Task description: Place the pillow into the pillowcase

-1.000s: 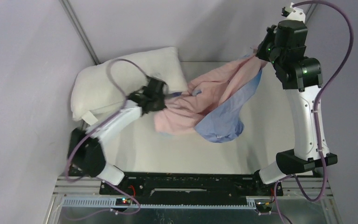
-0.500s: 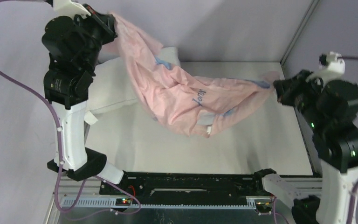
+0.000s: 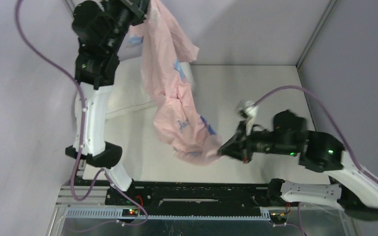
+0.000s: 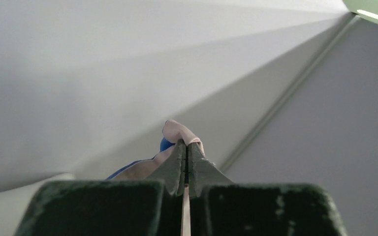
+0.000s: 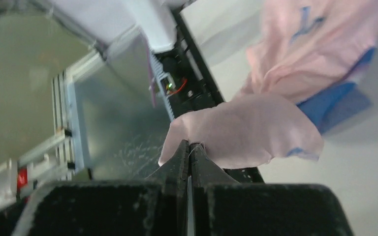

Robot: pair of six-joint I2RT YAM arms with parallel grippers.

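Observation:
The pale pink pillowcase (image 3: 174,98) with blue print hangs in a long twisted strip from the top left down to the front middle of the table. High at the back left, my left gripper (image 3: 141,7) is shut on its upper end; in the left wrist view the gripper (image 4: 186,146) pinches a fold of pink and blue pillowcase (image 4: 178,132). Well above the table front, my right gripper (image 3: 222,150) is shut on the lower end; in the right wrist view the gripper (image 5: 189,145) grips the pillowcase (image 5: 256,128). The white pillow (image 3: 128,91) lies at the back left, mostly hidden by the left arm and the cloth.
Grey walls close in the table (image 3: 246,88) on the left, back and right. A black base rail (image 3: 202,189) runs along the near edge, with a metal tray (image 5: 113,123) below it. Purple cables (image 3: 295,91) loop from both arms.
The right arm has swung from the right side down to the front middle, dragging the pillowcase's lower end with it. The left gripper has risen high and has shifted slightly right. The cloth now hangs steeply.

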